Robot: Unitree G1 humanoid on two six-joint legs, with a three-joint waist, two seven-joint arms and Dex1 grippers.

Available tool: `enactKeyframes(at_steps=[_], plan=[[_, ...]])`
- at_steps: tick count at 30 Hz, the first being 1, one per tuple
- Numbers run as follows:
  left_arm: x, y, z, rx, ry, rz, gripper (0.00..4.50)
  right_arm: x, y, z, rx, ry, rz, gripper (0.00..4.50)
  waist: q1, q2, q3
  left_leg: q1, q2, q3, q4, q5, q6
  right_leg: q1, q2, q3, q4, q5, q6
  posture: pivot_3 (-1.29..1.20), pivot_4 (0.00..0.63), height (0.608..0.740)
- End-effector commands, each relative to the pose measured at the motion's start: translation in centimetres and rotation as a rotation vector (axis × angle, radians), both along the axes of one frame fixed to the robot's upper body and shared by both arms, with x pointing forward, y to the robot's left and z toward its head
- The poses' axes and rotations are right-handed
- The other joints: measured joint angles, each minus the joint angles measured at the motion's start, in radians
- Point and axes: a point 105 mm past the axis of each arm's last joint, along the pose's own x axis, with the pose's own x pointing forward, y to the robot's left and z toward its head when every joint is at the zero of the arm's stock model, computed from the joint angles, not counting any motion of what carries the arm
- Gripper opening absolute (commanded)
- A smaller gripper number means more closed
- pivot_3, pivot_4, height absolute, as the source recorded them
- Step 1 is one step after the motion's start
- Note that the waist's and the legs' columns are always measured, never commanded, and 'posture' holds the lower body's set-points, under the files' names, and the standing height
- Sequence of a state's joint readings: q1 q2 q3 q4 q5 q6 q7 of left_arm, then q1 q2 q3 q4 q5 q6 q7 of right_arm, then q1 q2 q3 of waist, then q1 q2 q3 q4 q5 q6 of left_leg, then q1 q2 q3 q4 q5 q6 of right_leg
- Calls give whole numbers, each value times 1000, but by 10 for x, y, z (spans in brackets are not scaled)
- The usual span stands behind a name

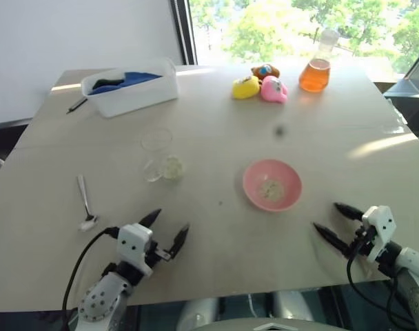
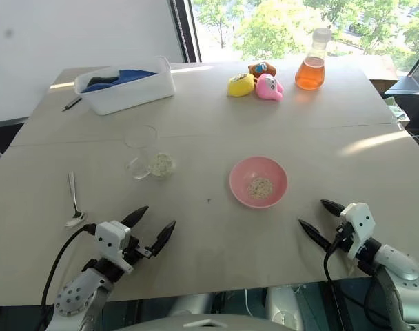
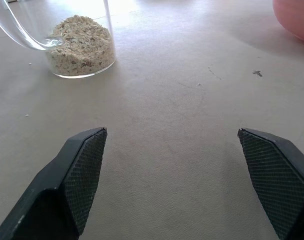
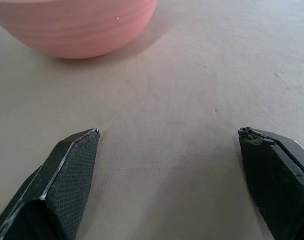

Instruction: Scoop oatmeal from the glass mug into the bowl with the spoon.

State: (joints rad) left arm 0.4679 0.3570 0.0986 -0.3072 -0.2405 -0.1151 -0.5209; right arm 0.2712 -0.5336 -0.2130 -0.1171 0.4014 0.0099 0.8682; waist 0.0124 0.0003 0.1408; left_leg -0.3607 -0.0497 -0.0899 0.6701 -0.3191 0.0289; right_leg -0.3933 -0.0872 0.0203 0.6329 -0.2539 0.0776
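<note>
— What do we have in the containers?

— Our glass mug holds oatmeal at its bottom, and the pink bowl near the table's middle carries a small clump of flakes. The white tub holds something blue; the flask holds orange liquid.

— And the spoon?

— The spoon lies on the table left of the mug. Our left gripper and right gripper both stand spread apart, empty.
</note>
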Motion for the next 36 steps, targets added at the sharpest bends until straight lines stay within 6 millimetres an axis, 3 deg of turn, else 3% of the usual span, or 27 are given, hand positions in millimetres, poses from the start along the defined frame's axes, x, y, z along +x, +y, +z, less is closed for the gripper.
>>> enactKeyframes(at_steps=[1,11,19,28,31,36], plan=[[-4,0,0,-17,-6,2,4456,2,-4,9,-6,-45,5,4500,0,0,0,0,0,0,0,0,0,0,0,0,0,0,0,0,150,740],[-12,-8,-16,-14,24,-42,4456,13,-10,12,-4,-59,26,4500,-1,5,-3,1,0,2,0,0,0,0,0,2,2,0,0,0,150,740],[-18,-6,-21,-40,77,-37,4456,11,-15,7,-15,-52,43,4500,-1,9,-6,2,0,3,0,0,0,0,0,2,2,0,0,0,150,740],[-9,6,-7,-28,57,32,4456,7,-17,13,10,-42,97,4500,-1,10,-6,3,0,3,1,0,0,0,0,4,4,0,0,0,150,740],[-5,11,18,-97,-6,83,4456,3,-20,32,59,-31,149,4500,-1,8,-4,3,0,3,1,-1,2,0,0,4,5,0,0,0,150,740],[-8,36,38,-40,-79,309,4456,-6,5,81,48,-89,370,4500,-3,6,-2,2,1,3,3,-2,4,0,0,4,6,0,0,0,150,740]])
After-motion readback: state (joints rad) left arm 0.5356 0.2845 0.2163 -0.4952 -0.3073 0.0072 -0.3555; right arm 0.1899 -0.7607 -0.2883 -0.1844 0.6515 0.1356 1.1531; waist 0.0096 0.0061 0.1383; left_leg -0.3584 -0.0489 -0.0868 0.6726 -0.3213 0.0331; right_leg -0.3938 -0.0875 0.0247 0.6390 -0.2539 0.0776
